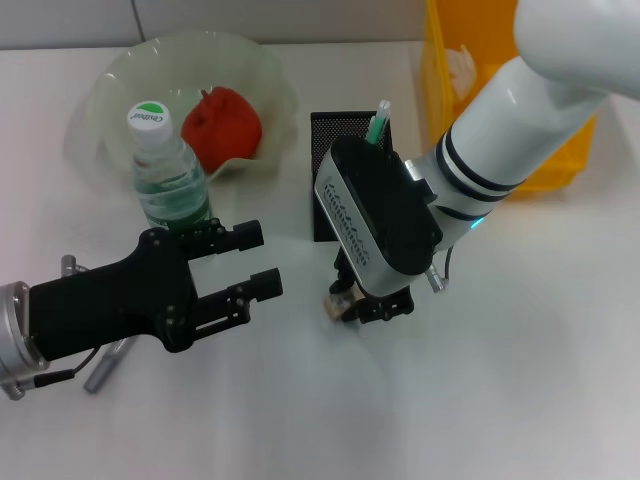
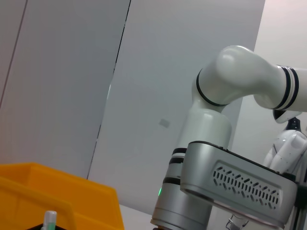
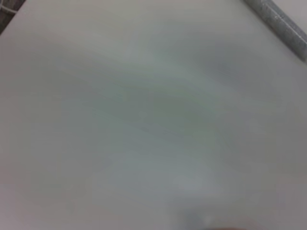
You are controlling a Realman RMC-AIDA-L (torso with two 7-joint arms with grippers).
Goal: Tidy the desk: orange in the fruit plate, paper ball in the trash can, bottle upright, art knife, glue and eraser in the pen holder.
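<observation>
A: Where does the right gripper (image 1: 362,305) sit?

B: Low over the white desk (image 1: 520,380), just in front of the black mesh pen holder (image 1: 335,150). A small tan block, likely the eraser (image 1: 338,300), shows at its fingertips, touching the desk. Whether the jaws are clenched on it or merely around it cannot be told.

A: And the left gripper (image 1: 245,262)?

B: It hovers at the near left, jaws released, with a clear gap between the two black fingers and nothing in them. It lies just near of the bottle (image 1: 165,170).

A: The bottle stands?

B: Upright, white cap on top, in front of the pale green fruit plate (image 1: 120,75). The orange, reddish here, rests in the plate.

A: The rest?

B: A green-and-white stick, perhaps the glue (image 1: 378,122), stands in the pen holder. A grey metal tool, possibly the art knife (image 1: 108,362), lies on the desk under the left arm. The yellow trash can (image 1: 560,165) stands at the far right with something white inside.
</observation>
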